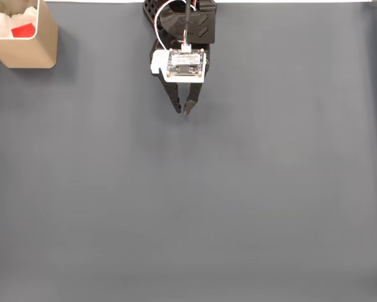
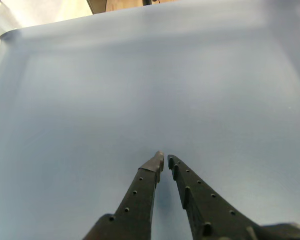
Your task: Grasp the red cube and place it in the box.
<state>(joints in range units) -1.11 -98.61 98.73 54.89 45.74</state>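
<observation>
Red cube (image 1: 23,30) already lies inside the box (image 1: 31,53), on the white padding (image 1: 5,25); the box sits at the top-left corner of the grey mat (image 1: 238,207) in the fixed view. Gripper (image 1: 182,112) hangs well to the right of the box over bare mat, tips nearly meeting with a slim gap, nothing between them. Wrist view agrees: fingertips (image 2: 157,161) almost touching, empty. You appear to be at the last step, placement done. Next move, by my judgement: only park the arm clear of the box.
</observation>
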